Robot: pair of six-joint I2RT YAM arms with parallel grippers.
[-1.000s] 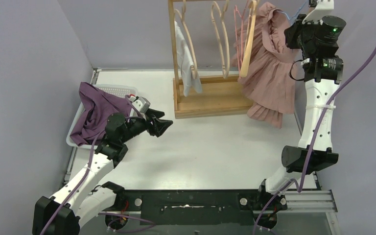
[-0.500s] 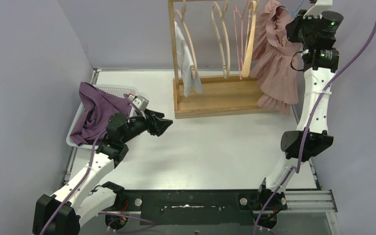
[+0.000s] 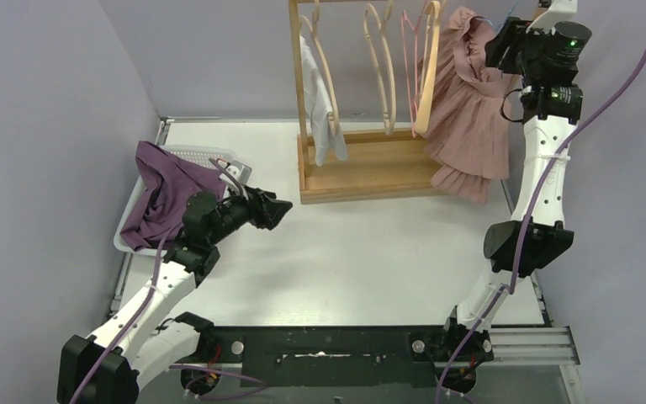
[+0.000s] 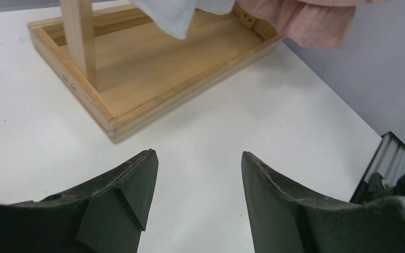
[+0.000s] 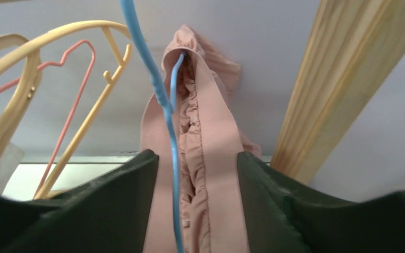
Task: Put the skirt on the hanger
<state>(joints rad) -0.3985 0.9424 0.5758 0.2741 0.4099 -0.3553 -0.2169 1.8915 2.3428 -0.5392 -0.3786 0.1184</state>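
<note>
The pink pleated skirt (image 3: 471, 118) hangs at the right end of the wooden rack (image 3: 362, 172). Its waistband (image 5: 211, 137) is draped over a blue hanger (image 5: 164, 105). My right gripper (image 3: 505, 44) is raised beside the top of the skirt. In the right wrist view the right gripper (image 5: 196, 155) is open, with the waistband and the blue hanger wire between the spread fingers. My left gripper (image 3: 282, 206) hovers low over the white table, left of the rack. The left gripper (image 4: 199, 155) is open and holds nothing.
The rack holds several cream and pink hangers (image 3: 378, 59) and a white garment (image 3: 320, 109). Its wooden base (image 4: 137, 68) lies ahead of the left gripper. A purple garment (image 3: 168, 189) is draped over a white basket (image 3: 206, 154) at the table's left edge.
My right gripper has gone from shut to open at the skirt's waistband. The skirt has swung and now hangs nearer the rack. The left gripper has barely moved.
</note>
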